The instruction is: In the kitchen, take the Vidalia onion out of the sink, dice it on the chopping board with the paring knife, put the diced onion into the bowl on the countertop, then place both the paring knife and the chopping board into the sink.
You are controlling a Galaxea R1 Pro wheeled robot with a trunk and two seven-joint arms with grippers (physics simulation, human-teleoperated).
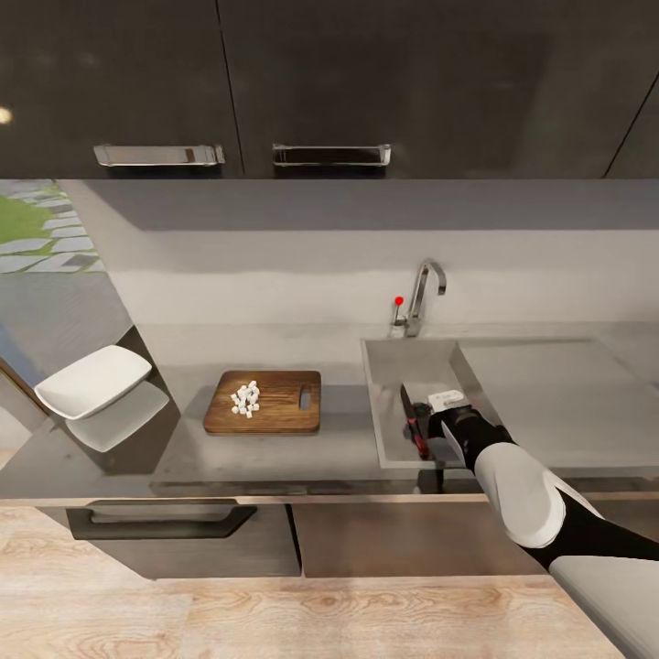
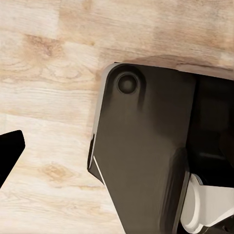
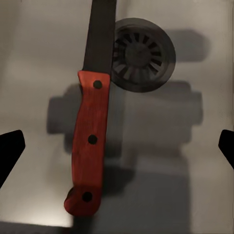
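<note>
Over the sink point(image 1: 389, 361), right pincer point(image 1: 430, 423) hovering low above the basin, arm reaching in from the robot's right. Right wrist view: fingertips point(image 3: 10, 148) spread wide at the two frame edges, pinching nothing. Paring knife point(image 3: 90, 141) lying flat on the basin floor between them, untouched: red handle with three dark rivets, dark blade running past the edge of the round drain point(image 3: 144, 53) and partly overlapping it. Head view: knife point(image 1: 414, 423) visible just beside the pincer, inside the basin near its front wall, dark blade pointing toward the back wall, red part at the front. Chrome tap point(image 1: 423, 295) with red knob point(image 1: 399, 300) behind the basin; flat drainboard point(image 1: 549, 394) to the right.

Left of the sink on the grey counter point(image 1: 183, 448): chopping board point(image 1: 275, 407), flat, slot hole at the end nearer the sink. Diced onion point(image 1: 245, 399) in a small white pile on the board's left half, not in the bowl. Bowl point(image 1: 93, 380) further left, well apart from the board, near the counter's corner, looking empty.

Left wrist view: one dark fingertip point(image 2: 9, 151) at the frame edge over light wooden floor point(image 2: 48, 73), dark robot body part alongside; cannot tell whether left pincer is spread or pressed together.
</note>
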